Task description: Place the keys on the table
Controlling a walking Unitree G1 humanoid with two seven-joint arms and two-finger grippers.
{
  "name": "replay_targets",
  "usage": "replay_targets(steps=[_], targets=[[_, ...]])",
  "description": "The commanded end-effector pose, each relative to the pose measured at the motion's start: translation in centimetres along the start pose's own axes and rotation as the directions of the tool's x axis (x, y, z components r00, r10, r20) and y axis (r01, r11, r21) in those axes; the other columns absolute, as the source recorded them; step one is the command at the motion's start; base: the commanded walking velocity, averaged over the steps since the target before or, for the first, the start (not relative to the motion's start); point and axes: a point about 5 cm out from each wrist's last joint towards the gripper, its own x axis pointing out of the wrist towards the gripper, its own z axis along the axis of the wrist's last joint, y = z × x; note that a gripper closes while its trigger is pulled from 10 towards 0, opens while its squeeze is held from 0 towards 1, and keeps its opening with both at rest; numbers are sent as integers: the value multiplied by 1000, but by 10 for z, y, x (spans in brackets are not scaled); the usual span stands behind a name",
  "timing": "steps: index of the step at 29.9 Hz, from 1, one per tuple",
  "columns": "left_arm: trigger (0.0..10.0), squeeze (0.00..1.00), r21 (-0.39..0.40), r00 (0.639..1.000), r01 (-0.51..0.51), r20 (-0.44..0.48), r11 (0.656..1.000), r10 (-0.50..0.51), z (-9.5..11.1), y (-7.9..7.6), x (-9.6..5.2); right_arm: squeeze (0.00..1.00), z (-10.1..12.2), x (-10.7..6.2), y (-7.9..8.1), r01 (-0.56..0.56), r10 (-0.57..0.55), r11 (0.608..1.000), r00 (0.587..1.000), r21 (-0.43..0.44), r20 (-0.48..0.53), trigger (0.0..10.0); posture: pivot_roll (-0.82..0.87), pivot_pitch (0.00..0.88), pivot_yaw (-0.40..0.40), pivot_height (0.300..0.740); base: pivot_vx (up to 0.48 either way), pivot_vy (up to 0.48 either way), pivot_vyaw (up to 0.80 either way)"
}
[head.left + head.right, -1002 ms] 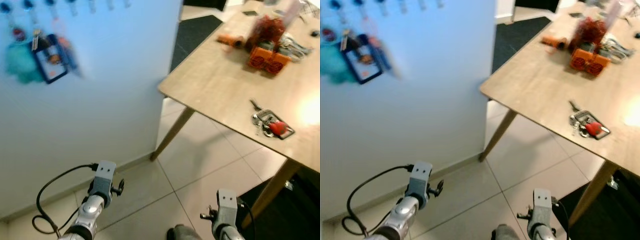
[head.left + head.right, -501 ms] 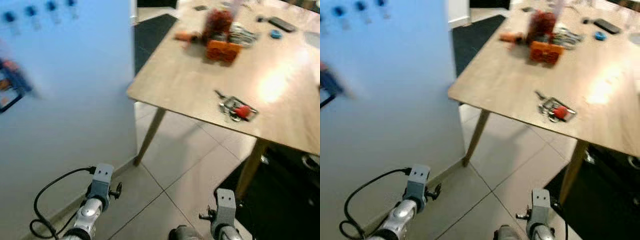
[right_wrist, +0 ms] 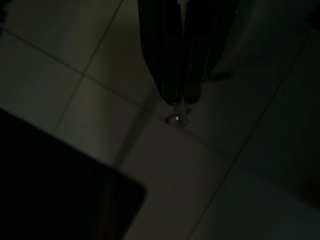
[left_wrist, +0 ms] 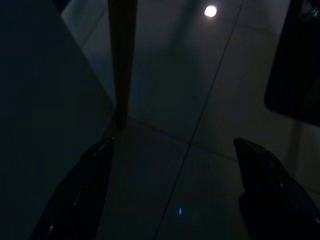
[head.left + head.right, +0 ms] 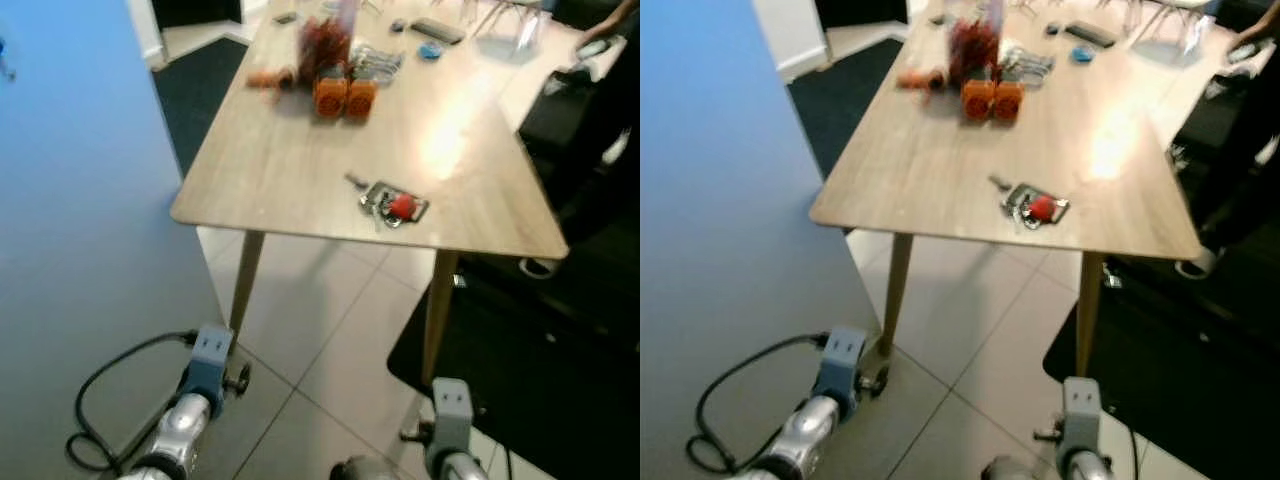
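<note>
A bunch of keys with a red tag [image 5: 394,205] lies on the wooden table [image 5: 300,160], near its front edge. Both arms hang low over the tiled floor, well below the tabletop. In the left wrist view my left gripper [image 4: 172,145] is open, with the table leg [image 4: 122,60] ahead of it. My right gripper [image 3: 180,97] points down at the floor tiles with its fingers [image 3: 165,50] pressed together. A small metal ring [image 3: 177,118] glints at their tips; I cannot make out more of it.
A blue wall panel [image 5: 80,200] rises close on the left. Two orange objects [image 5: 345,97], a red bundle [image 5: 322,45] and a remote [image 5: 437,30] sit at the table's far end. A dark rug [image 5: 540,340] covers the floor on the right.
The camera has swung right: the wall hooks with hanging items have left the picture and the table now sits in the middle. Both arms hang as before.
</note>
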Motion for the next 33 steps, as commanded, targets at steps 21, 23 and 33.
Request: replay_targets(steps=[21, 23, 33], targets=[[10000, 0, -46, 999, -4, -45, 999, 1, -12, -3, -4, 0, -8, -2, 8, -45, 45, 999, 999, -1, -27, 10000, 43, 86, -7, 740, 0, 0, -29], [10000, 0, -48, 999, -5, -43, 999, 3, -12, -3, -4, 0, -8, -2, 8, -46, 46, 999, 999, -3, -26, 10000, 41, 86, -9, 740, 0, 0, 0], [10000, 0, -56, 999, -10, -43, 998, 8, -10, -4, -3, 0, -6, -1, 7, -50, 50, 999, 999, -12, -21, 10000, 38, 79, -11, 740, 0, 0, 0]])
